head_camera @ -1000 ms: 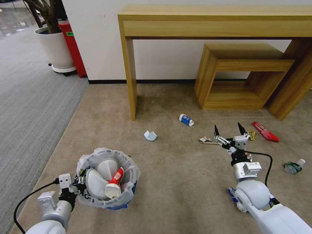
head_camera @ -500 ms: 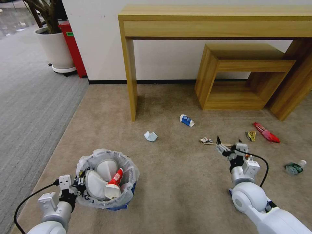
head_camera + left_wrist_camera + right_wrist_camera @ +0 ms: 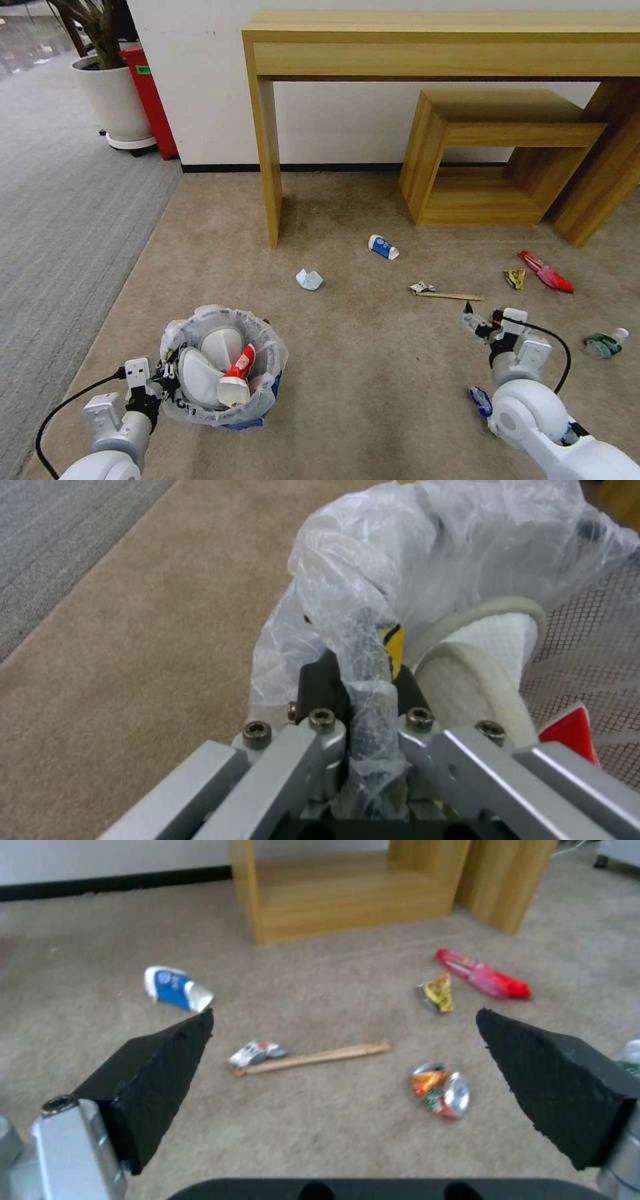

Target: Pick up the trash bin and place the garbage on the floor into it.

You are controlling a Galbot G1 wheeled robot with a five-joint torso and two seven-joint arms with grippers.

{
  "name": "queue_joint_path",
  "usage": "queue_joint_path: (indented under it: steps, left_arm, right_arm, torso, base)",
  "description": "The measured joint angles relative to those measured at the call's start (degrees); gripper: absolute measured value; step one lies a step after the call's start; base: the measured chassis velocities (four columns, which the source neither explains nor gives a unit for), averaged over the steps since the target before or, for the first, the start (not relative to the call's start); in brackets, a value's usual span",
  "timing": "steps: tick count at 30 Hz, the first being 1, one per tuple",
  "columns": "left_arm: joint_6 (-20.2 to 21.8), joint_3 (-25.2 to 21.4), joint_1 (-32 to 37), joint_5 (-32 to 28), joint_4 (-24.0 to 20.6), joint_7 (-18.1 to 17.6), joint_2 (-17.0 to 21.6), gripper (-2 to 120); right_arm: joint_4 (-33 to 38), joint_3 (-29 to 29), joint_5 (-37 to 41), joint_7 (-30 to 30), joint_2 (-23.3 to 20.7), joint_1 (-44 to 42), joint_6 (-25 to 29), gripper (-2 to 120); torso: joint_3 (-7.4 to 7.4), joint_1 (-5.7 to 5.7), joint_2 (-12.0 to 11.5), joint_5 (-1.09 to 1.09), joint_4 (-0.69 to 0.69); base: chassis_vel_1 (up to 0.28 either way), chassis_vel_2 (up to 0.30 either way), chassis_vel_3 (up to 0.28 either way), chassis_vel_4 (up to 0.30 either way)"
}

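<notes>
Beige short-pile carpet floor (image 3: 347, 373): lying under both grippers and carrying the scattered litter.
Left gripper (image 3: 363, 680): sitting low on the robot's left, its fingers pinching tight on the bagged rim of the small round blue trash bin (image 3: 223, 363).
Bin lining: translucent white plastic bag (image 3: 373, 565) bunching up between and over the left fingers.
Bin contents: two white slippers (image 3: 207, 363) and a red-white carton (image 3: 235, 380) resting just beyond the left gripper's tips.
Right gripper (image 3: 347, 1060): hovering low over the carpet on the robot's right, black fingers (image 3: 160, 1065) spreading wide, holding nothing.
Thin wooden stick (image 3: 320, 1057): lying ahead of the right gripper, between the lines of its two fingers, apart from both.
Small crumpled silver wrapper (image 3: 257, 1052): touching the stick's end nearer the left-side finger.
Crushed orange-silver can (image 3: 441, 1090): lying near the stick, closer to the right gripper.
Blue-white paper cup (image 3: 175, 988): lying on its side farther out, beyond the stick.
Yellow wrapper (image 3: 437, 992) and red wrapper (image 3: 483, 974): lying farther out, just beside each other.
Crumpled white paper (image 3: 309, 279): lying well ahead of the left gripper and the bin.
Clear plastic bottle (image 3: 603, 343): lying off to the right gripper's outer side.
</notes>
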Motion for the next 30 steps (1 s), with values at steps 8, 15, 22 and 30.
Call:
queue_joint_path:
  steps: [8, 15, 22, 30]
  left_arm:
    - [-0.2, 0.2, -0.1, 0.3, 0.5, 0.2, 0.2, 3]
    - [-0.4, 0.4, -0.3, 0.4, 1.1, 0.2, 0.4, 3]
    - [-1.1, 0.4, -0.6, 0.4, 2.1, 0.6, 0.4, 3]
    - [-1.7, 0.7, -1.7, 0.6, 3.8, 1.0, 0.3, 3]
  right_arm:
    - [1.5, 4.6, -2.7, -2.6, -2.9, -4.4, -0.9, 100]
    - [-4.2, 6.0, -18.3, -15.7, -10.0, -9.7, 12.5, 100]
    - [-12.6, 9.6, -33.7, -30.3, -18.2, -17.2, 31.3, 100]
    - [-25.0, 10.4, -45.2, -36.2, -18.4, -19.1, 41.3, 100]
  torso:
    - [0.00, 0.00, 0.0, 0.02, 0.00]
    - [0.00, 0.00, 0.0, 0.04, 0.00]
    - [0.00, 0.00, 0.0, 0.02, 0.00]
    - [0.00, 0.00, 0.0, 0.03, 0.00]
  base:
    - [0.000, 0.000, 0.000, 0.000]
    - [0.000, 0.000, 0.000, 0.000]
    - [0.000, 0.000, 0.000, 0.000]
    - [0.000, 0.000, 0.000, 0.000]
